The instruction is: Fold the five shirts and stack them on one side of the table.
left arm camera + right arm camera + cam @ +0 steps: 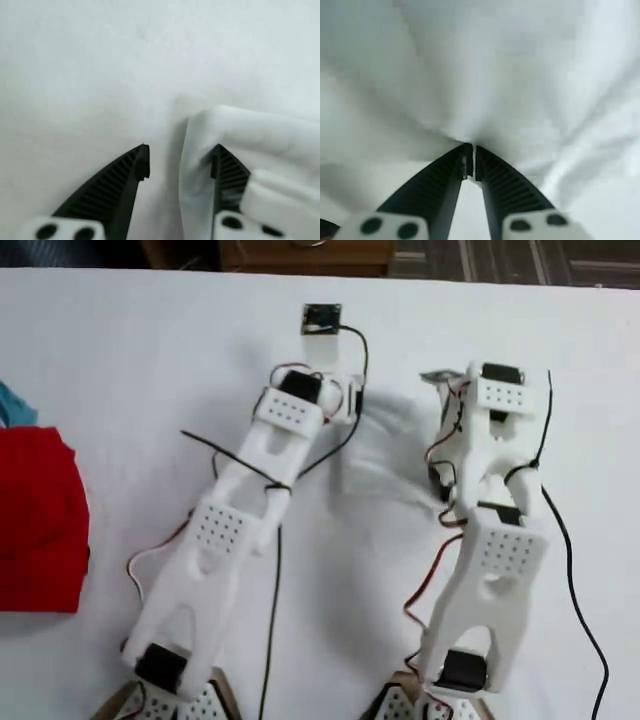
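Note:
A white shirt (385, 455) lies crumpled on the white table (130, 340) between my two arms. My left gripper (180, 152) is open, and a folded edge of the white shirt (250, 135) lies between its fingers, against one of them. My right gripper (471, 150) is shut on a pinch of the white shirt (495, 75), which bunches up at the fingertips. A folded red shirt (35, 520) rests at the table's left edge, with a bit of blue cloth (12, 405) showing behind it.
The left arm (240, 500) and right arm (495, 540) stretch from the near edge toward the table's middle, with loose cables trailing beside them. A small black module (321, 318) is mounted on the left arm's gripper. Bare table lies at the far right.

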Robot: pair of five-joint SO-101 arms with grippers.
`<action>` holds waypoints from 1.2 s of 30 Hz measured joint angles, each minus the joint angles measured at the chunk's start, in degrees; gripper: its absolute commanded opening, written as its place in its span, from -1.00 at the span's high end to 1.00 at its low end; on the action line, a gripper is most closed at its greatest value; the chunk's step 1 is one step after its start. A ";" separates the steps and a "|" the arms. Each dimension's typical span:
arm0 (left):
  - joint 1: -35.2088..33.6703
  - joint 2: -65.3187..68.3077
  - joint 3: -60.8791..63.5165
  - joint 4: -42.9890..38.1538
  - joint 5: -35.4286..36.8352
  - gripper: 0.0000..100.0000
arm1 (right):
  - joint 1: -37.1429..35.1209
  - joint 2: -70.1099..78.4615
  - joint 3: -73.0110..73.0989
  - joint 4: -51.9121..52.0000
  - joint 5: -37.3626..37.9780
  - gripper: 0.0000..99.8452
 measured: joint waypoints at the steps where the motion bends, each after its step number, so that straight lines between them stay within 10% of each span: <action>1: -0.18 0.09 -0.97 0.62 0.00 0.57 | 0.00 -1.49 -0.88 0.00 0.00 0.96; 17: -0.62 0.35 0.18 1.67 -0.09 0.57 | -0.18 6.24 -22.07 -14.51 0.09 0.96; 36: -1.49 0.35 0.26 1.67 -0.26 0.70 | -0.70 20.92 -40.70 -8.97 0.09 0.96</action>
